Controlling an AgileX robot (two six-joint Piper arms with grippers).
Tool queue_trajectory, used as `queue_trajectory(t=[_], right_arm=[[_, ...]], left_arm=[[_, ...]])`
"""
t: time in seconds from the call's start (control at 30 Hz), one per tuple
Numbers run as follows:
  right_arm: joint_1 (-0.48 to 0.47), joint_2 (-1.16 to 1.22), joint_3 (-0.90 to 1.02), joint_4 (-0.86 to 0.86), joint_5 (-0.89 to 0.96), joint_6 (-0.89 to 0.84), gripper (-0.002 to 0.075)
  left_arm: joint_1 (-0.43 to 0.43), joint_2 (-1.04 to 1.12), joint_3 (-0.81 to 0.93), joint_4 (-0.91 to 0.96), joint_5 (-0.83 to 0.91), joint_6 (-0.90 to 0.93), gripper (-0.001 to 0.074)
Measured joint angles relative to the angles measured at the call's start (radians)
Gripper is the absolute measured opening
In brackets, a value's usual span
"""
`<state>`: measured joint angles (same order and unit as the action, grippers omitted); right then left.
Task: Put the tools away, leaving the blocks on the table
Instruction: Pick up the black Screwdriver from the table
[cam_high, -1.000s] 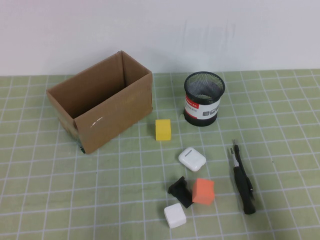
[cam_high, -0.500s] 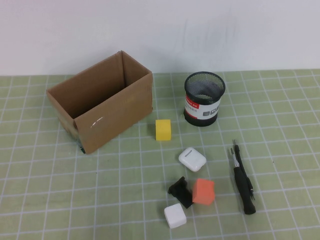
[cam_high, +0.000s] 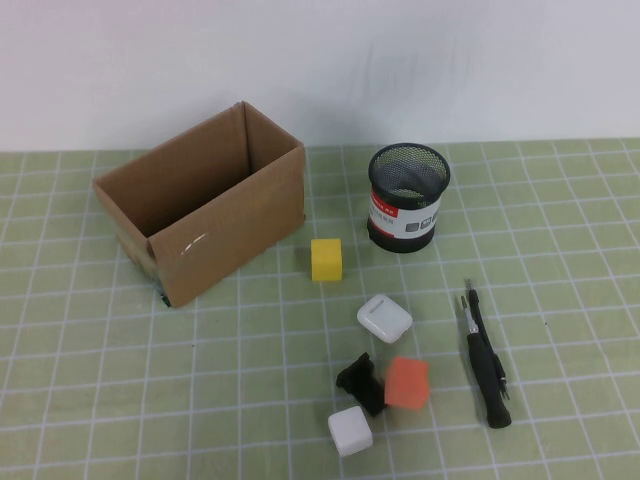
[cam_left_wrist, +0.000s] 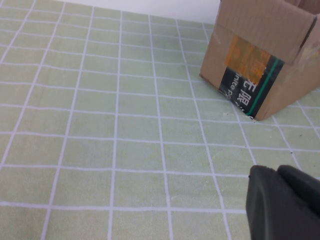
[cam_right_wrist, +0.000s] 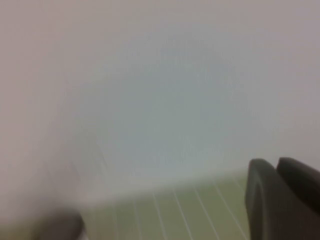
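Observation:
Two slim black tools (cam_high: 486, 358) lie side by side on the green grid table (cam_high: 560, 260), at the right, metal tips pointing away from me. The yellow block (cam_high: 326, 259) sits near the middle. The orange block (cam_high: 406, 383) and white block (cam_high: 350, 431) sit at the front. Neither arm shows in the high view. My left gripper (cam_left_wrist: 276, 170) is shut and empty, low over bare mat near the cardboard box (cam_left_wrist: 265, 60). My right gripper (cam_right_wrist: 276, 162) is shut and empty, facing the white wall.
An open cardboard box (cam_high: 200, 215) stands at the back left. A black mesh pen cup (cam_high: 408, 196) stands at the back centre. A white rounded case (cam_high: 384, 317) and a small chunky black piece (cam_high: 362, 382) lie between the blocks.

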<state>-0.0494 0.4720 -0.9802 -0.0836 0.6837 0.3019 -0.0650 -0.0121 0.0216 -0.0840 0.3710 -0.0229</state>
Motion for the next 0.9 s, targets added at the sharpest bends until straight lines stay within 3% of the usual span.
queue_trajectory(t=[0.27, 0.6, 0.77, 0.9], right_arm=[[0.000, 0.217, -0.004, 0.048, 0.156, -0.071, -0.0008], [0.010, 0.562, -0.004, 0.435, 0.311, -0.314, -0.0006], [0.122, 0.684, -0.004, 0.445, 0.299, -0.362, 0.0055], [0.274, 0.760, -0.004, 0.357, 0.246, -0.336, 0.0165]], left_arm=[[0.000, 0.000, 0.000, 0.000, 0.000, 0.000, -0.0004], [0.000, 0.000, 0.000, 0.000, 0.000, 0.000, -0.0004], [0.000, 0.000, 0.000, 0.000, 0.000, 0.000, -0.0004], [0.000, 0.000, 0.000, 0.000, 0.000, 0.000, -0.0004]])
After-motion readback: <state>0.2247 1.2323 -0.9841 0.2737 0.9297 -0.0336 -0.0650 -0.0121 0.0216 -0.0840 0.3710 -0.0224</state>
